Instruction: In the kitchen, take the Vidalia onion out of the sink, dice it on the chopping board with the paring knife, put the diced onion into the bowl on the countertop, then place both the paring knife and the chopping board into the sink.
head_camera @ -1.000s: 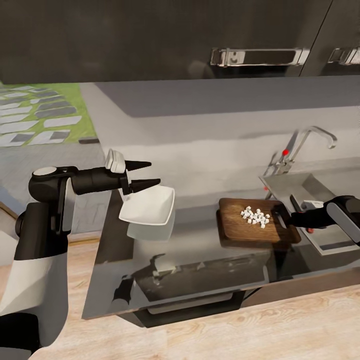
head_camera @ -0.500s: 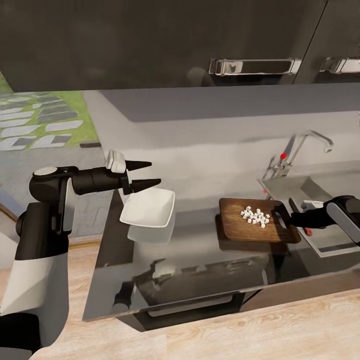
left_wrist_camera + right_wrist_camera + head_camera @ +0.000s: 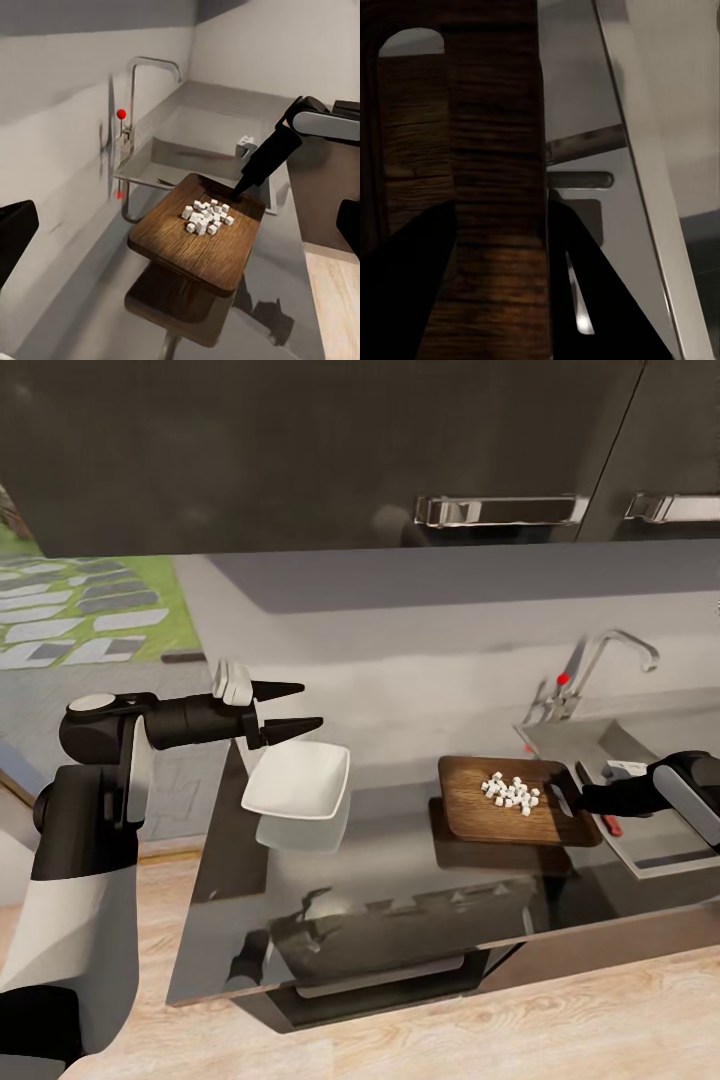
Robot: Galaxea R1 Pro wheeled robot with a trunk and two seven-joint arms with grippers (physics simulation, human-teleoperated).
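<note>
Dicing looks done: we see the diced onion (image 3: 511, 793) heaped on the chopping board (image 3: 480, 810), whose handle end our right gripper (image 3: 585, 797) clamps, lifted off the countertop (image 3: 390, 860); our left gripper (image 3: 300, 707), spread empty, hovers over the unfilled bowl (image 3: 297, 781).

Dark upper cabinets (image 3: 300, 450) are hanging across the top of the head view, each carrying a chrome bar handle (image 3: 497, 510). Below them a plain pale grey wall (image 3: 400, 630) is running behind the counter (image 3: 400, 880), whose glossy grey top is mirroring the cabinets and the things above it. Dark grey fronts (image 3: 400, 980) are showing under its near edge. A light wooden plank floor (image 3: 450, 1030) is spreading in front. At the left, past the counter's end, daylight is falling on a green lawn (image 3: 150, 585) with pale stepping stones (image 3: 70, 620) and a grey paved strip.
</note>
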